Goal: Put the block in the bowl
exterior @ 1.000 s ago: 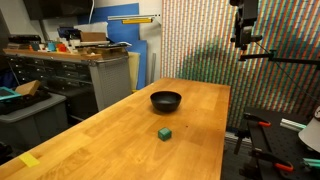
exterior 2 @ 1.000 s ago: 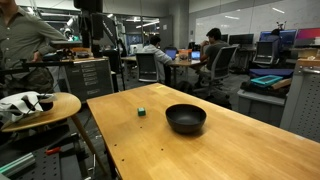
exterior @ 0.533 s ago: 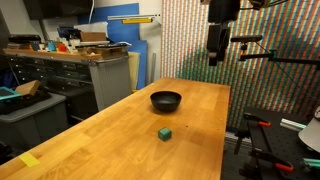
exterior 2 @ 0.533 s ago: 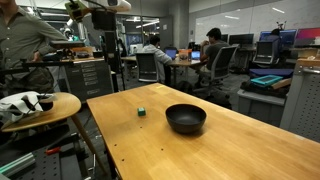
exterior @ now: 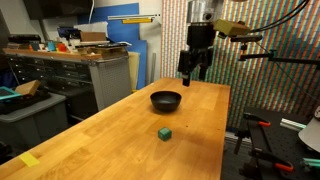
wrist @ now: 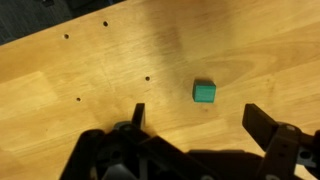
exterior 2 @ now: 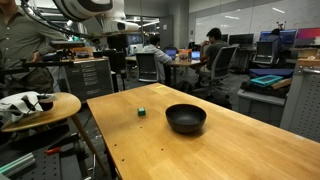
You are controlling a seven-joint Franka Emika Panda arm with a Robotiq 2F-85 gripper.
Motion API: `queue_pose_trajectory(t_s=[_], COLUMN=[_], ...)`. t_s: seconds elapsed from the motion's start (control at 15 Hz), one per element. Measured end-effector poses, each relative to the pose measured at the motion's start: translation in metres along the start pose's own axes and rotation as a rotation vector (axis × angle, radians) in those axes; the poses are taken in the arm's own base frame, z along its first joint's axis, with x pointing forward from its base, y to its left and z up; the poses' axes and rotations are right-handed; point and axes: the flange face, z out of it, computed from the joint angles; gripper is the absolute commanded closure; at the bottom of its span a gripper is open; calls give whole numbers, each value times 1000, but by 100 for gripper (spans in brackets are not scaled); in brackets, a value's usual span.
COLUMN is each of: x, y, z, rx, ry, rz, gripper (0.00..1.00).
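One small green cube block (wrist: 204,93) lies on the wooden table (exterior: 110,140), apart from one round black glossy bowl (exterior: 166,100). The hand (wrist: 195,112) hangs above, spread wide and empty, the block still far below its fingertips.

Lab w/ office area: ppl (exterior 2: 213,52) at monitors (exterior 2: 268,47), drawer cabinets (exterior: 45,72), wood workbench (exterior: 110,135).

Lighting: even, moderately bright overhead room light, mild sheen on the light wooden tabletop (exterior: 110,130) (exterior 2: 235,150) in both exterior views; wrist view soft, the black two-fingered gripper (wrist: 197,118) blurred and dark along the lower edge.
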Motion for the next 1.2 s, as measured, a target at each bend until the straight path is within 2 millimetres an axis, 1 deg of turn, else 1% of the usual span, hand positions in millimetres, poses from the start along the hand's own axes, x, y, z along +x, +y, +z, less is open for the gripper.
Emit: queue_pose_trajectory(t_s=[0.27,0.6,0.87,1.2], x=[16,30,35,37], y=[-11,-20,-33,-54], z=[34,79,111,139], rx=[20,-19,-30,-21], ry=[15,-7,-16,-23], rz=[54,105,111,91], gripper=[0,0,0,0])
